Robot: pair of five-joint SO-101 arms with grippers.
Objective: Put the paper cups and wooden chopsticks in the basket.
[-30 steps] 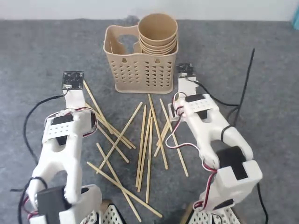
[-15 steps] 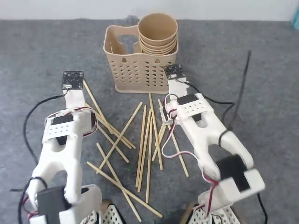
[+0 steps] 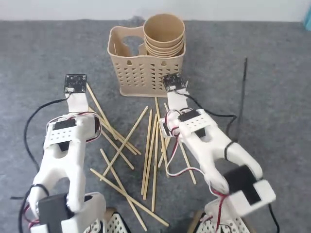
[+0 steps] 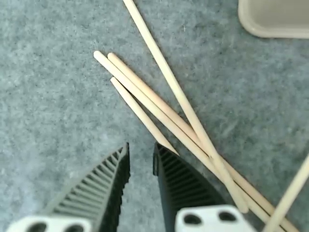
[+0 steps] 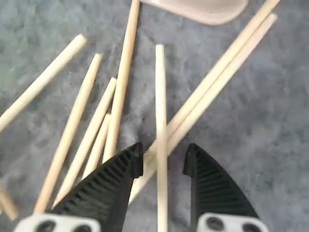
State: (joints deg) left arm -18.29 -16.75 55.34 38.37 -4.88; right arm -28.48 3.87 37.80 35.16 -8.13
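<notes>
A stack of paper cups stands inside the beige basket at the back. Several wooden chopsticks lie scattered on the grey carpet in front of it. My right gripper is open low over the pile just in front of the basket, and one chopstick runs between its fingers. My left gripper hovers over the carpet to the left of the basket, its jaws a narrow gap apart with nothing between them. The ends of three chopsticks lie just ahead of it.
The basket's corner lies ahead of the left gripper, and its rim lies ahead of the right one. A black cable trails over the carpet on the right. Both arm bases stand at the near edge.
My right arm has swung to the left, from beside the basket's right corner to over the chopsticks in front of it. The left arm has kept still.
</notes>
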